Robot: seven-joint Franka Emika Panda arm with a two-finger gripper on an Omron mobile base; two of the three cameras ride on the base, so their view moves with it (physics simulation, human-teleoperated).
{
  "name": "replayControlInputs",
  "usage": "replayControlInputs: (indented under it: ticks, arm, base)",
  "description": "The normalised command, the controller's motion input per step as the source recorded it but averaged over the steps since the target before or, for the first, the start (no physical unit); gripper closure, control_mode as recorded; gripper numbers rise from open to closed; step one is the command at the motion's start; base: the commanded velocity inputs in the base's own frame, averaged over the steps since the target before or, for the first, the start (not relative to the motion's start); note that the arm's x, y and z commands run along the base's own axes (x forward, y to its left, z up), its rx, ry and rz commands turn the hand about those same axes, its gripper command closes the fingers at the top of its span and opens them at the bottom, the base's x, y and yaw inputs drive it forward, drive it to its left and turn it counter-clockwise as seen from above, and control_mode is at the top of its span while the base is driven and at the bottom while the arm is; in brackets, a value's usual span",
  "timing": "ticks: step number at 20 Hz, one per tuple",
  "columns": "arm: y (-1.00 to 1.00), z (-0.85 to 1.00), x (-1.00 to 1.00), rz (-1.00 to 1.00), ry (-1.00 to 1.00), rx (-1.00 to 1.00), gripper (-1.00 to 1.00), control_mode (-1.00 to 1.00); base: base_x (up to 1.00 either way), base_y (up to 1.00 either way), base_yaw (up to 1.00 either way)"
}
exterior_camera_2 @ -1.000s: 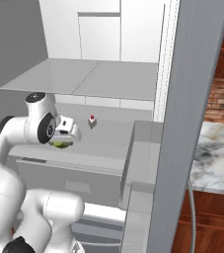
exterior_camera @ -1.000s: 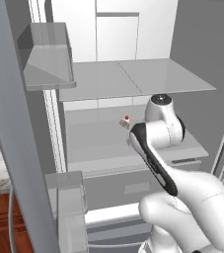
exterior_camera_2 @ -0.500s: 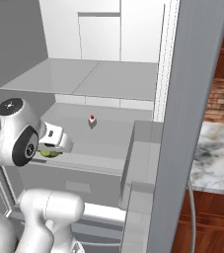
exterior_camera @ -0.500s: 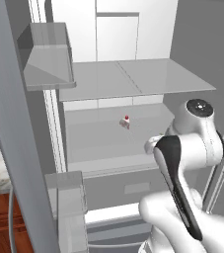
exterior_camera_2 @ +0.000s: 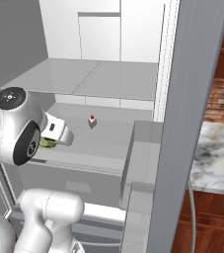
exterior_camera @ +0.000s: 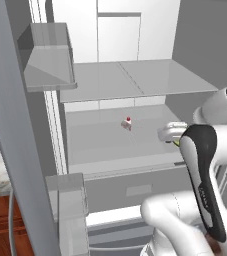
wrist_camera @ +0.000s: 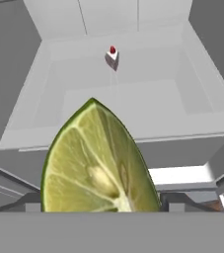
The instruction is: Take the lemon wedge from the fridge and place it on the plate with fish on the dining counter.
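My gripper (wrist_camera: 103, 202) is shut on the lemon wedge (wrist_camera: 96, 163), a yellow-green slice that looms large between the dark fingertips (wrist_camera: 32, 201) in the hand view. In the left base view the gripper (exterior_camera: 172, 135) hovers at the right front edge of the open fridge's middle shelf (exterior_camera: 110, 147), with a sliver of the wedge (exterior_camera: 177, 143) showing under it. From the right base view the gripper (exterior_camera_2: 59, 133) is at the shelf's (exterior_camera_2: 103, 143) left front, with the wedge (exterior_camera_2: 47, 143) beneath it. The plate with fish is out of view.
A tiny white cake slice with a red top (exterior_camera: 128, 123) (exterior_camera_2: 92, 120) (wrist_camera: 112, 55) stands mid-shelf behind the gripper. Open fridge doors with bins (exterior_camera: 60, 200) (exterior_camera_2: 143, 163) flank the opening. A marbled counter top (exterior_camera_2: 217, 158) on reddish wood lies to the right.
The hand has drawn back from beside the small cake slice towards the shelf's front edge, carrying the wedge with it. The cake slice has stayed put.
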Motion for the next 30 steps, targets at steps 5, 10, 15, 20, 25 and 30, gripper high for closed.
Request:
replayControlInputs:
  ticks: [5, 10, 15, 20, 25, 30]
  arm:
    - [0.02, 0.03, 0.08, -0.02, 0.06, -0.01, 1.0, -1.0]
    - [0.0, -0.01, -0.34, 0.02, 0.0, 0.0, 1.0, 1.0]
    - [0.0, 0.0, 0.0, 0.0, 0.0, 0.0, 1.0, 1.0]
    - [0.0, 0.0, 0.0, 0.0, 0.0, 0.0, 1.0, 1.0]
    - [0.0, 0.0, 0.0, 0.0, 0.0, 0.0, 1.0, 1.0]
    - [0.0, 0.0, 0.0, 0.0, 0.0, 0.0, 1.0, 1.0]
  base:
    - [0.0, 0.0, 0.0]
    - [-0.4, 0.0, 0.03]
    - [-1.0, 0.0, 0.15]
    - [-1.0, 0.0, 0.43]
    - [-0.97, 0.0, 0.62]
    - [-0.81, 0.0, 0.7]
